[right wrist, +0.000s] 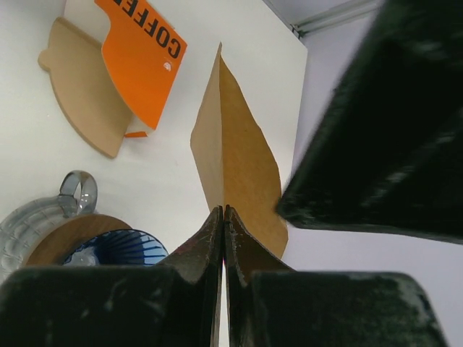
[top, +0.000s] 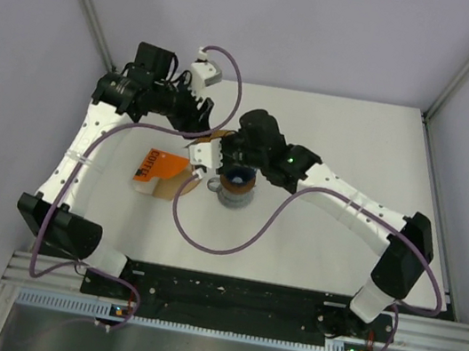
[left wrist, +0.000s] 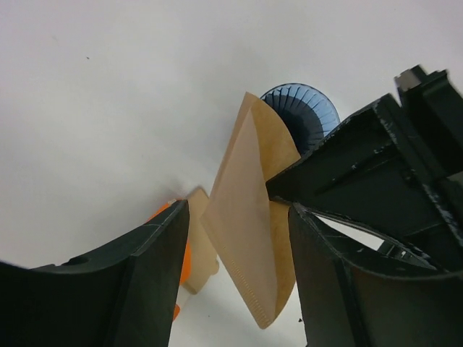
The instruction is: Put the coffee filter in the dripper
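One coffee filter [right wrist: 235,163]: thin tan paper cone, folded flat, frame centre, pinched by the right gripper [right wrist: 223,217].
One dripper [right wrist: 119,249]: ribbed blue cone, lower left of frame; left gripper [left wrist: 237,213] spread astride the filter.

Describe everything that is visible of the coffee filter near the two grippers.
The coffee filter is thin, light-tan paper, folded flat, with a crimped seam along one edge. It is held in the air, standing on edge with a pointed corner up. The right gripper is shut on its lower edge. The open left gripper has a finger on either side of it; contact is unclear. It is near the blue dripper, not in it.
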